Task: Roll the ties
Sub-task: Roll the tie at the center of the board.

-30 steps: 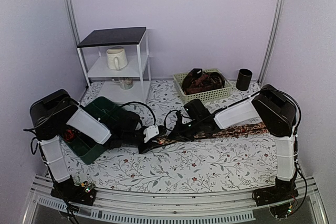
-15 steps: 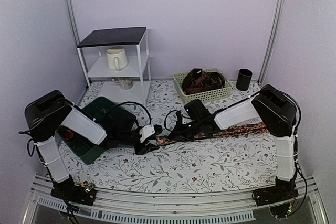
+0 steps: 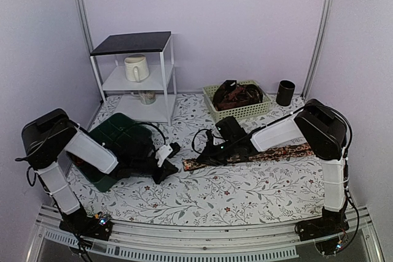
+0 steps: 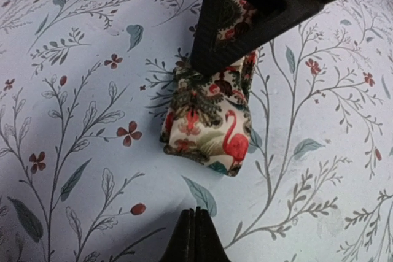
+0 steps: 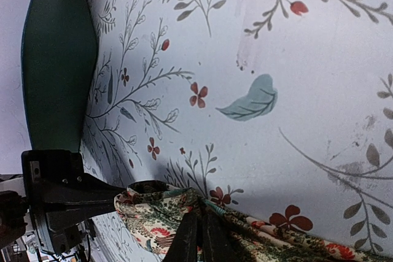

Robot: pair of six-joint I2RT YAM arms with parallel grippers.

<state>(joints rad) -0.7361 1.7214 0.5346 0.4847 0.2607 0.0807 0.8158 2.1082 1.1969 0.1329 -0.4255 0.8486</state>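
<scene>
A long patterned tie [image 3: 258, 153] lies across the mat, its folded left end [image 4: 209, 121] pale with red flamingo and floral print. My right gripper [image 3: 201, 157] is shut on the tie near that end; in the right wrist view the fingertips [image 5: 199, 234] pinch the bunched fabric [image 5: 153, 216]. My left gripper [image 3: 172, 151] is shut and empty, its tips [image 4: 196, 237] a short way from the folded end, not touching it. The right gripper's black finger [image 4: 264, 10] stands over the fold. More ties [image 3: 236, 95] lie heaped in the basket.
A pale green basket [image 3: 255, 111] stands at the back centre with a black cup [image 3: 285, 92] to its right. A dark green bin [image 3: 120, 142] sits by my left arm and shows in the right wrist view [image 5: 55, 59]. A white shelf [image 3: 132, 81] holds a mug.
My left arm has drawn back to the left, its shut gripper now apart from the tie's end. The right gripper has stayed pinching the tie.
</scene>
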